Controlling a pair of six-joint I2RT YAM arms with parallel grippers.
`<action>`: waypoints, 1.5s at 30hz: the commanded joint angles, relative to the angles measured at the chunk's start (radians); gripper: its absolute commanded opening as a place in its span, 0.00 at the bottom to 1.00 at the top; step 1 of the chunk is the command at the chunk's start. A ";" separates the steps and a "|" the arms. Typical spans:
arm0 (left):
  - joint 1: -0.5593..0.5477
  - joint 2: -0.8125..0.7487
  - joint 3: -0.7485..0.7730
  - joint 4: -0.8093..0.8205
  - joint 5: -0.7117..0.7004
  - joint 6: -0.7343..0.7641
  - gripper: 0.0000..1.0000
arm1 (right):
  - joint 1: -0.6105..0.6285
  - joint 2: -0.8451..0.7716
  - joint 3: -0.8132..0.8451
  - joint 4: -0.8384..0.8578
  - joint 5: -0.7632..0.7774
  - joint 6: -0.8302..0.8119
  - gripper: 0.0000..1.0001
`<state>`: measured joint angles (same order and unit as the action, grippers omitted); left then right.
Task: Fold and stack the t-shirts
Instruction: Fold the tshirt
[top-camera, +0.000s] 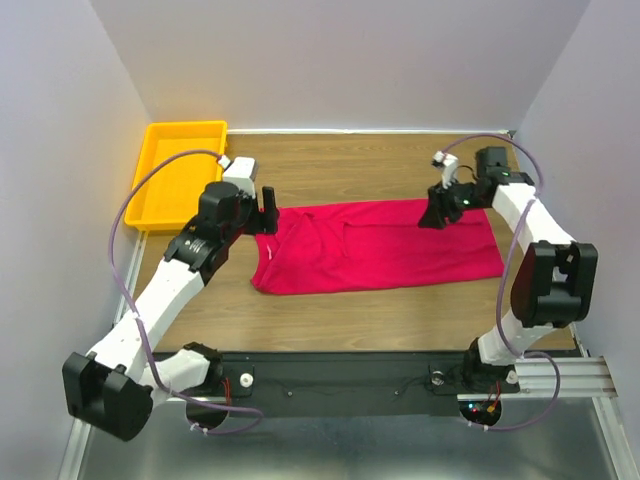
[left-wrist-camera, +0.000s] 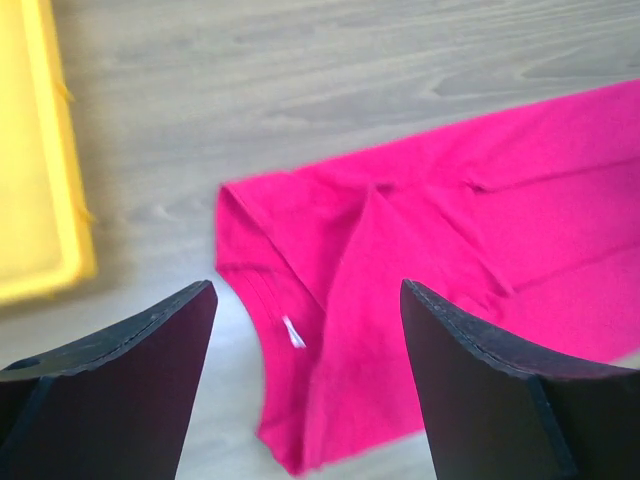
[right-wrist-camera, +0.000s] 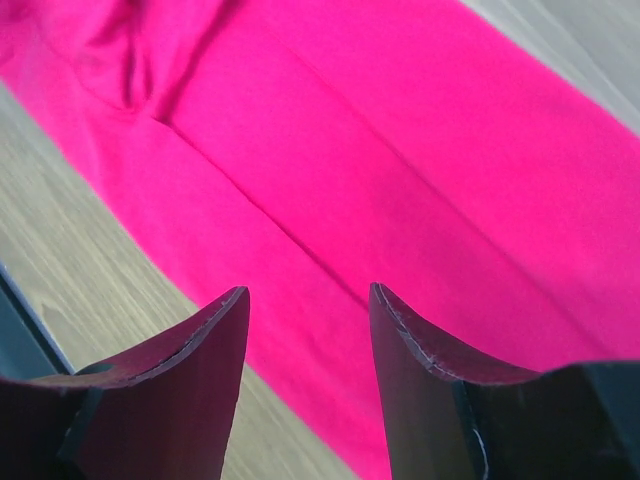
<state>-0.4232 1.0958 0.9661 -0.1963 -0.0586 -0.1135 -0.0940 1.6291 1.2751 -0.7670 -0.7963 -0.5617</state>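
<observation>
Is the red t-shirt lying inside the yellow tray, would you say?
No, the t-shirt lies entirely on the table, apart from the yellow tray.

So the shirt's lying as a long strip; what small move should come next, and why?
Probably lower the left gripper onto the shirt at its left end and close. The strip lies flat; that gripper and the right gripper hover open over its ends, holding nothing, so a crosswise fold needs a grip first.

Wooden table (top-camera: 400, 310): light grain surface, level. Plain white walls (top-camera: 350, 60) enclose the table on its far, left and right sides. Yellow tray (top-camera: 180, 135): shallow, rectangular, lying flat at the table's far left corner, close to the left wall. Black mounting rail (top-camera: 340, 372) runs along the table's near edge.
</observation>
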 joint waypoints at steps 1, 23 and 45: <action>0.031 -0.062 -0.125 -0.037 0.161 -0.164 0.86 | 0.187 0.061 0.076 -0.023 0.002 -0.027 0.57; 0.072 0.044 -0.231 -0.023 0.198 -0.334 0.80 | 0.626 0.607 0.573 0.136 0.017 0.451 0.51; 0.081 -0.251 -0.233 -0.147 0.068 -0.445 0.80 | 0.878 0.502 0.515 0.158 0.375 0.347 0.13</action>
<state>-0.3508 0.8749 0.7013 -0.3202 0.0429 -0.5442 0.6651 2.2349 1.8084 -0.6407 -0.5690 -0.1467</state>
